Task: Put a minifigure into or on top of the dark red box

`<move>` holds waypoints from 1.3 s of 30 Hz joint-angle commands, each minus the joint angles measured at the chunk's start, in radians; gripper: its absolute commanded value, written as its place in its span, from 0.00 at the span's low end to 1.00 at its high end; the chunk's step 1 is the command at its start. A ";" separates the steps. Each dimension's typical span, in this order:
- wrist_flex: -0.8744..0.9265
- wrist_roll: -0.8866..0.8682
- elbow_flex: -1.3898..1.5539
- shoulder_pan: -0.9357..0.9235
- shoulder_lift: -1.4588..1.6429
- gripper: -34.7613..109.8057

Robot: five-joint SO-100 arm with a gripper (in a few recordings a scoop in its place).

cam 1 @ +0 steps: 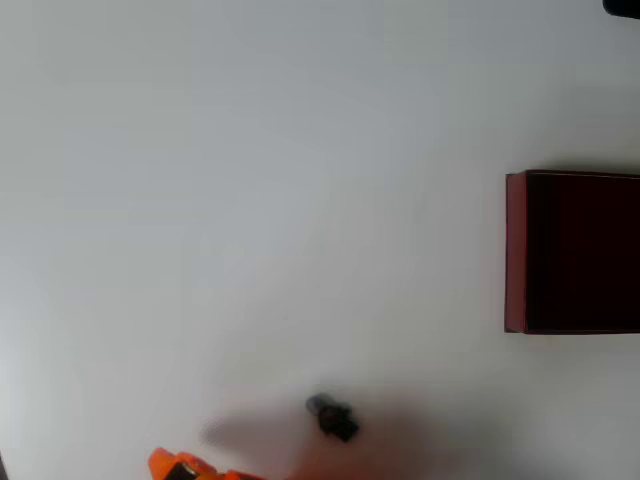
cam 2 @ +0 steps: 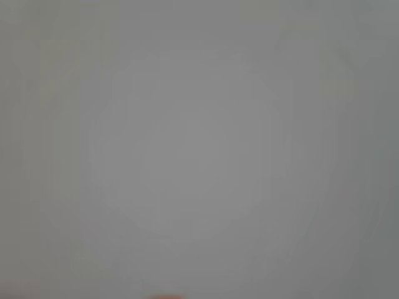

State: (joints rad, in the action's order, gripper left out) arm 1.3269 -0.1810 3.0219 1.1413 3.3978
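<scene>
orange jaws' spread unclear at bottom edge, apart from minifigure on table

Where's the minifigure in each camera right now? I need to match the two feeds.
Overhead view: the minifigure lies on the white table near the bottom edge, slightly right of centre, far down-left of the dark red box and right of the orange gripper.
Wrist view: a blurred grey-white surface; I cannot make out the minifigure.
Shared landmark: the white table, plus an orange sliver at each bottom edge.
</scene>
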 commanded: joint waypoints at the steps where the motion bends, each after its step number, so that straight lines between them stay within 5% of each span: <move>1: 0.003 -0.006 0.006 0.023 0.014 0.24; 15: 0.003 -0.048 0.009 0.005 0.014 0.24; 18: -0.118 -0.187 0.002 -0.031 0.014 0.24; 23: 0.058 -0.538 -0.149 -0.233 0.011 0.27; 39: 0.252 -1.017 -0.216 -0.772 -0.135 0.36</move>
State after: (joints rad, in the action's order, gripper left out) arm 1.5585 -1.1229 2.7826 0.3973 3.2398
